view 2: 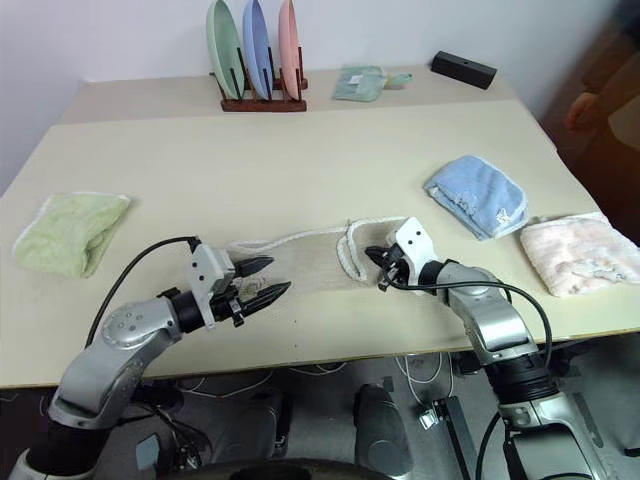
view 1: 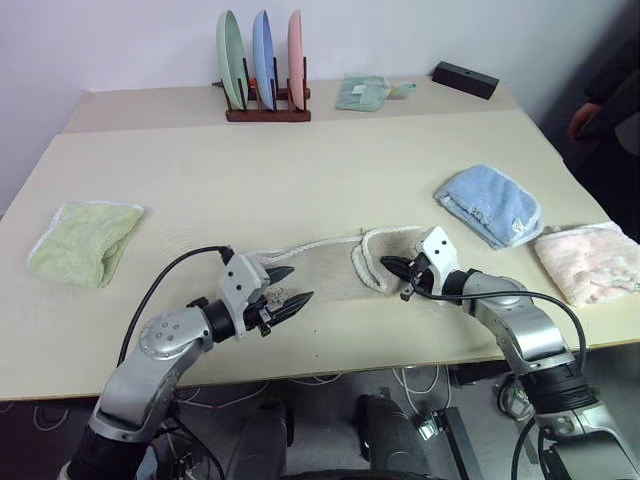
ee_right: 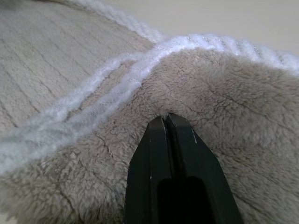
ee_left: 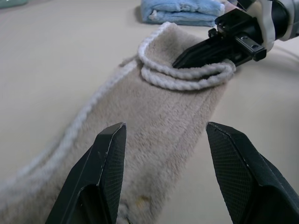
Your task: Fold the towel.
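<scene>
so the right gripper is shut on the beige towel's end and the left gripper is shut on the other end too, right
Not quite. The right gripper is shut, its tips pressed into the beige towel, though whether it pinches the cloth is unclear. The left gripper is not shut: the left wrist view shows its fingers spread wide apart above the towel, gripping nothing.

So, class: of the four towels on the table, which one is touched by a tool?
The beige towel with white corded edging; the right tool presses it.
</scene>
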{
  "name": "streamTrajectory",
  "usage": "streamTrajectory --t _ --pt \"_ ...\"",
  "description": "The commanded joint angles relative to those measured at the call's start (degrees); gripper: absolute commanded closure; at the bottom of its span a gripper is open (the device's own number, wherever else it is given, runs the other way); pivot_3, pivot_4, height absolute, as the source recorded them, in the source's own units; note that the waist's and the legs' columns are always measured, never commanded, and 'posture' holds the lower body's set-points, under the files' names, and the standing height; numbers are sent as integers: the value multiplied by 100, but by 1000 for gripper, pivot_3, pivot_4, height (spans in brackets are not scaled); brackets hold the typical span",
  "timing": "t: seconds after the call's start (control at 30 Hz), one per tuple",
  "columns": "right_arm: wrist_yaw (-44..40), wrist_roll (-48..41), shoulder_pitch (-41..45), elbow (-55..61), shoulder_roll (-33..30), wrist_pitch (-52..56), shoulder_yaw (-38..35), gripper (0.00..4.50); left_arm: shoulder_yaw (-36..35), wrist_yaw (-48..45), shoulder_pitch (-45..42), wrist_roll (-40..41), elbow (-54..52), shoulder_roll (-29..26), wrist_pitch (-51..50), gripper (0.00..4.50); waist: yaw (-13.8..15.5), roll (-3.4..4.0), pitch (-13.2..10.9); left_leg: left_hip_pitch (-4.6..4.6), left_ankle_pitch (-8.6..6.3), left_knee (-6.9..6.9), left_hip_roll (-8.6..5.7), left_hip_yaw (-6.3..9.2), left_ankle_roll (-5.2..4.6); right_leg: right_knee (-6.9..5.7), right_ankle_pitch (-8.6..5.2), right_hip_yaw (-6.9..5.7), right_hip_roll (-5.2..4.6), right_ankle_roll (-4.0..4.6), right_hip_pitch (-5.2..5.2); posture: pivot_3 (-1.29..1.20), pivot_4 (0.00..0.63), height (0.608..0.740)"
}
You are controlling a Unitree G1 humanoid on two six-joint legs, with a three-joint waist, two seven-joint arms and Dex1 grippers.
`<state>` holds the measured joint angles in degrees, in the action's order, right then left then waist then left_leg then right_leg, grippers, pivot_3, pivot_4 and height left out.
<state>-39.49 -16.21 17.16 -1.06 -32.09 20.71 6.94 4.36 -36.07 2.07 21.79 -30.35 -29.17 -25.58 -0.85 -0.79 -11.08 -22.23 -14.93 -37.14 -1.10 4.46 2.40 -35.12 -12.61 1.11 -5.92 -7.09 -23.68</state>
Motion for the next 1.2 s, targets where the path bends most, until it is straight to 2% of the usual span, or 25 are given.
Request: streamTrajectory --t 0.03,0.07,0.1,0.17,0.2,0.23,0.33,0.37,0.47,0.57,0.7,0.83,0.87,0.9,0.97,1.17,1.2 --pt "-257 -435 88 278 -16 275 -422 4226 -422 303 319 388 -531 65 -407 1758 6 0 0 -1 0 0 0 0 0 0 0 0 0 0 0 0 150 740" --pt "-320 -558 151 419 -50 352 -528 3927 -599 398 476 683 -676 123 -622 1758 10 1 -1 -1 0 -1 0 0 0 0 0 0 0 1 0 0 150 740" --pt "-404 -666 223 574 -114 420 -625 3620 -828 539 660 1091 -834 215 -900 1503 9 1 -1 -3 0 -2 0 3 0 0 0 0 0 1 -1 0 150 740" --pt "-611 -691 359 845 -318 419 -691 2714 -1317 935 1010 1982 -1113 449 -1390 879 -1 3 -3 -6 0 -2 0 3 0 2 -1 1 -1 0 -2 0 150 740" --pt "-699 -673 414 941 -406 394 -694 2149 -1510 1181 1134 2402 -1192 539 -1660 336 0 3 -3 -6 0 -1 0 3 0 3 -1 1 -2 0 -4 0 150 740" --pt "-756 -664 466 1020 -472 396 -700 1682 -1654 1412 1240 2746 -1248 609 -1876 0 3 2 -2 -7 -1 -1 0 5 0 2 -1 0 -2 0 -5 0 150 740" --pt "-977 -723 616 1263 -621 413 -721 242 -1904 2277 1573 3980 -1343 856 -2312 0 7 1 -2 -5 -1 -1 0 12 0 -1 -1 -7 -1 -1 -2 0 150 740" --pt "-1081 -729 648 1331 -659 395 -697 89 -1928 2762 1642 4326 -1266 958 -2470 0 15 1 -2 -5 0 -1 0 14 0 -1 -1 -8 -1 0 -1 0 150 740" --pt "-1353 -754 663 1478 -710 379 -607 89 -1924 3971 1749 5257 -985 1218 -2593 0 32 0 -2 -6 -1 -7 -2 16 0 1 -2 -8 -2 0 3 0 150 740" --pt "-1466 -636 581 1511 -713 281 -480 89 -1876 4779 1705 5989 -769 1457 -2362 0 41 0 -1 -5 -1 -7 -2 17 1 1 -2 -8 -3 3 4 0 150 740" --pt "-1641 -463 328 1592 -772 141 -266 89 -1778 5489 1308 6152 -392 1563 -2135 0 64 1 1 -1 0 -8 -5 17 1 3 -3 -9 -3 6 10 0 150 740" --pt "-1856 -348 -116 1877 -935 111 -26 89 -1716 5784 840 6070 37 1659 -1895 0 122 6 5 3 0 -8 -5 13 1 5 -2 -7 -2 10 12 0 150 740" --pt "-1841 -327 -206 1939 -941 109 -1 0 -1686 5818 734 6008 129 1683 -1850 398 137 6 5 4 0 -8 -5 14 1 5 -2 -7 -2 11 13 0 150 740" --pt "-1810 -315 -263 1983 -933 105 1 0 -1662 5805 672 5968 175 1692 -1813 540 145 5 5 5 0 -8 -5 13 2 5 -2 -7 -2 14 14 0 150 740" --pt "-1763 -315 -352 2068 -920 129 -9 0 -1646 5773 571 5886 240 1711 -1734 1422 133 6 5 6 0 -8 -5 9 2 6 -2 -4 -2 18 13 0 150 740" --pt "-1641 -240 -618 2306 -958 205 20 0 -1710 5735 340 5865 343 1715 -1580 4467 158 4 5 2 0 -8 -5 10 3 11 -3 -5 -2 20 12 0 150 740" --pt "-1613 -247 -652 2361 -956 244 17 0 -1729 5720 311 5880 333 1696 -1560 4467 161 4 5 0 0 -8 -5 10 3 13 -3 -5 -2 19 12 0 150 740"
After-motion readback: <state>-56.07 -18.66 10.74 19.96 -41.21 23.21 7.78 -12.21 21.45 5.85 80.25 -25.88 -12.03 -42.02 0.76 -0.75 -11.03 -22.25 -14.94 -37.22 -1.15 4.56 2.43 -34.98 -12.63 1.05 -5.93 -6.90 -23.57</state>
